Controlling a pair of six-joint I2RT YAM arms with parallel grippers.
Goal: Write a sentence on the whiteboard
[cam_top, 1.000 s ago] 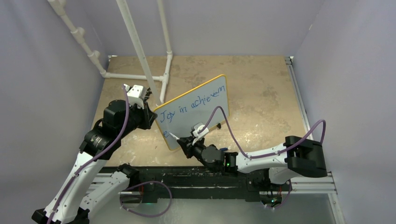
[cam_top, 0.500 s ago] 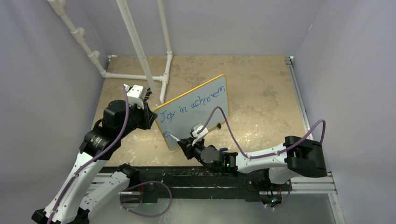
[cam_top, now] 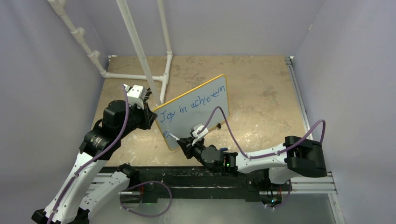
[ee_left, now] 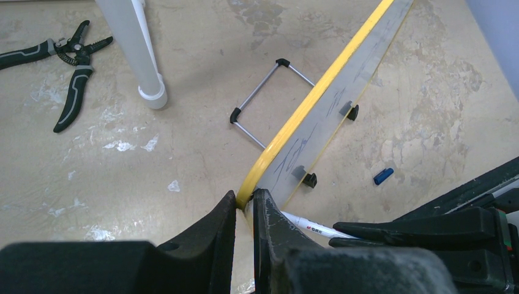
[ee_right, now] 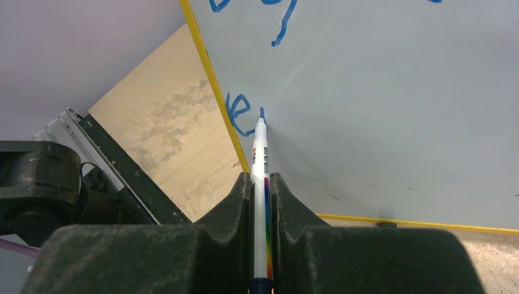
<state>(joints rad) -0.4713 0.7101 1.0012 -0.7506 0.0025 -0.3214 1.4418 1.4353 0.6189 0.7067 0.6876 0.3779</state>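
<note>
Gripping the whiteboard (cam_top: 187,120) by its yellow rim at the left corner, your left gripper (ee_left: 243,207) has both fingers pressed onto the edge. The board stands tilted on the table (cam_top: 261,93). Your right gripper (ee_right: 261,184) is clamped on a white marker (ee_right: 261,147), tip touching the board just right of a blue "e". The sentence (cam_top: 194,103) reads "Joy in achievem" along the top line.

Your left arm reaches up from the near-left corner, and your left gripper (ee_left: 243,205) is pinched on the rim of the whiteboard (ee_left: 318,92). Your right arm lies low along the near edge, and your right gripper (ee_right: 261,180) is clamped round a marker (ee_right: 260,147).
</note>
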